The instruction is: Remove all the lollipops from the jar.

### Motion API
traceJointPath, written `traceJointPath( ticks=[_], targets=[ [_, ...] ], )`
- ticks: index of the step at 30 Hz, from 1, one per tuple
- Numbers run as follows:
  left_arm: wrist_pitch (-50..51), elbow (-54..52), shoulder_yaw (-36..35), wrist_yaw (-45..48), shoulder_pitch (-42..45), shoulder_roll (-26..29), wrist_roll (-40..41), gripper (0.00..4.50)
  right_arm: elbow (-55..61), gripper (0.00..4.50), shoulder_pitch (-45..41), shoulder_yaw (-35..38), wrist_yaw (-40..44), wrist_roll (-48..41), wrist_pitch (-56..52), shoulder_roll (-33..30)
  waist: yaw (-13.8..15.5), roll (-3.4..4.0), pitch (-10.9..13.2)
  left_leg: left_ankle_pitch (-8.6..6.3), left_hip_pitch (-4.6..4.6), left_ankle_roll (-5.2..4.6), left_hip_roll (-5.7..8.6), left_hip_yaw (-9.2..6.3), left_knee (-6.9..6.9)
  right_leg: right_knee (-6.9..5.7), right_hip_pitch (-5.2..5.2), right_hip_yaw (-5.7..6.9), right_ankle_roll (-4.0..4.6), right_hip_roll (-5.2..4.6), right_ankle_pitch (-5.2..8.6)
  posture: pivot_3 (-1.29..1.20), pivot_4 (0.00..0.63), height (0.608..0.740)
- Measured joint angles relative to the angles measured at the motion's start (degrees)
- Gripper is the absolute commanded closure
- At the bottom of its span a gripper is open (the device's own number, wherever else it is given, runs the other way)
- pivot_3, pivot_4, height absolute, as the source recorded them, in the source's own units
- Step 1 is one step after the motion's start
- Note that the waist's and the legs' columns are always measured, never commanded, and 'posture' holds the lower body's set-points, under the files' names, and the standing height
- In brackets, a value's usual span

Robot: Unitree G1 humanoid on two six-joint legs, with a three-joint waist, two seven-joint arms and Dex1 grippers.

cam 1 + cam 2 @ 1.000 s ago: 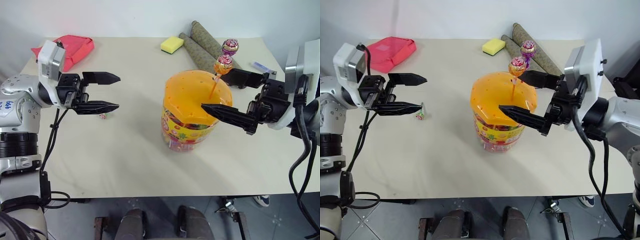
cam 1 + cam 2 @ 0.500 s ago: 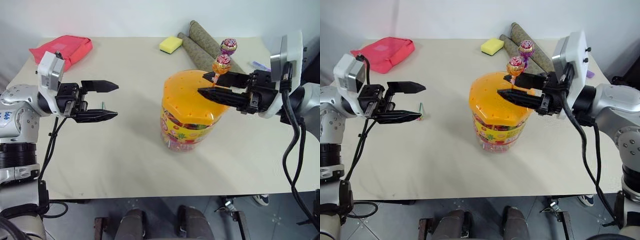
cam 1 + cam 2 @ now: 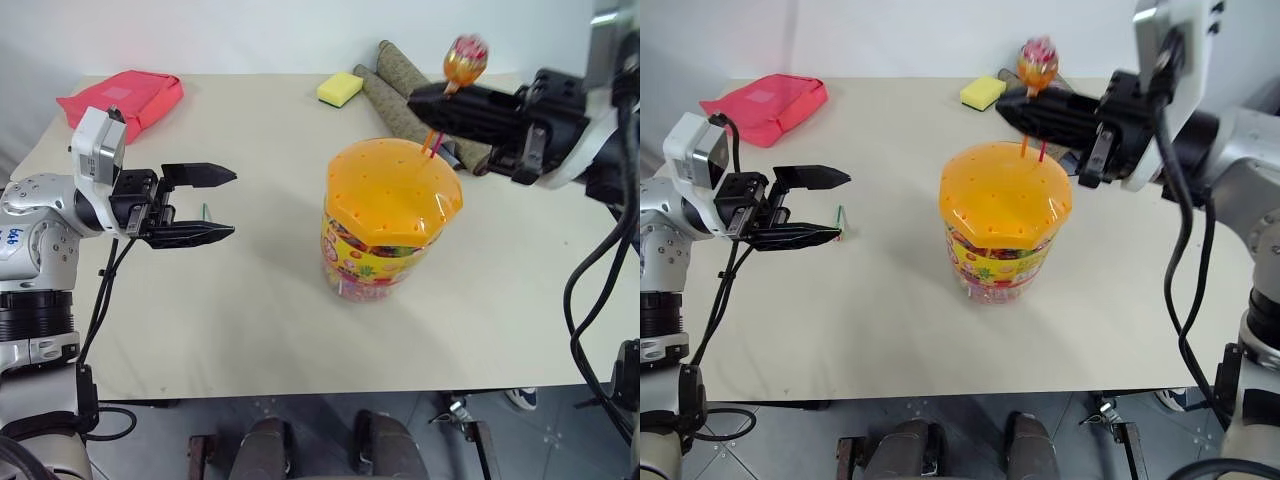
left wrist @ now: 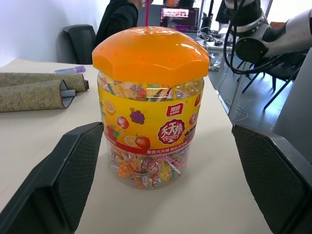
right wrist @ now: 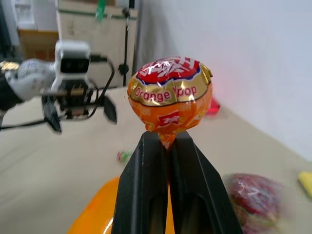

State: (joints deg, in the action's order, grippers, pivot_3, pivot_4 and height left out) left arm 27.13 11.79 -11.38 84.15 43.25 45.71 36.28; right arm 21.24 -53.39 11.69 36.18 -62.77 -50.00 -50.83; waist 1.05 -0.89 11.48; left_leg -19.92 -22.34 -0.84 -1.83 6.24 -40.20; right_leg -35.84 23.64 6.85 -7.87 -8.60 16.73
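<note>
The jar, a clear tub with a candy-print label, stands mid-table under its dotted orange lid. My right gripper hovers over the lid's far edge, shut on the stick of the orange lollipop, whose wrapped head sits just above the fingertips. A pink stick rises from the lid beside it, its head hidden behind the gripper. My left gripper is open, well to the left of the jar. A green-stick lollipop lies on the table by its lower finger.
A red pouch lies at the far left corner. A yellow sponge and two rolled mats sit along the far edge behind the jar. A person in dark clothes sits beyond the table's right end.
My right gripper closed on the orange lollipop's stick, then rose and drew the lollipop upward from the lid. The left gripper stayed open and in place.
</note>
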Motion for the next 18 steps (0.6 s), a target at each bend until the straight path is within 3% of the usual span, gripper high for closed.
traceJointPath(
  ticks=[10,13,16,18],
  targets=[
    [-2.33,3.32,0.21,1.77,0.99,-0.76,0.0,0.0,-3.96,4.47,-0.51,10.57,-4.64,-4.15,-8.03,-11.48,0.18,0.0,0.0,0.0,-0.03,0.0,0.0,0.05,0.06,0.02,0.06,-0.03,0.0,0.0,0.0,0.0,0.15,0.74],
    [-2.88,4.87,0.15,1.77,1.0,-0.65,-0.04,0.0,-4.82,4.47,3.74,17.9,-5.91,-4.37,-11.23,-16.16,0.29,-0.01,0.0,-0.01,-0.04,-0.02,0.0,0.06,0.07,0.06,0.05,-0.03,0.0,-0.01,0.0,0.0,0.15,0.74],
    [-3.12,4.96,0.26,1.77,1.03,-0.7,-0.06,0.0,-4.61,4.47,9.45,22.95,-6.53,-4.46,-13.9,-16.96,0.2,-0.04,-0.02,-0.01,-0.03,-0.02,0.0,0.1,0.07,0.05,0.05,-0.08,0.0,-0.01,0.0,0.0,0.15,0.74],
    [-3.42,5.13,0.5,1.78,1.11,-0.9,-0.06,0.0,-3.42,4.47,17.58,27.8,-6.59,-4.09,-16.26,-17.07,0.23,-0.08,-0.05,-0.01,0.0,-0.02,-0.02,0.1,0.08,0.02,0.04,-0.08,0.0,0.0,0.0,0.0,0.15,0.74]
  ],
)
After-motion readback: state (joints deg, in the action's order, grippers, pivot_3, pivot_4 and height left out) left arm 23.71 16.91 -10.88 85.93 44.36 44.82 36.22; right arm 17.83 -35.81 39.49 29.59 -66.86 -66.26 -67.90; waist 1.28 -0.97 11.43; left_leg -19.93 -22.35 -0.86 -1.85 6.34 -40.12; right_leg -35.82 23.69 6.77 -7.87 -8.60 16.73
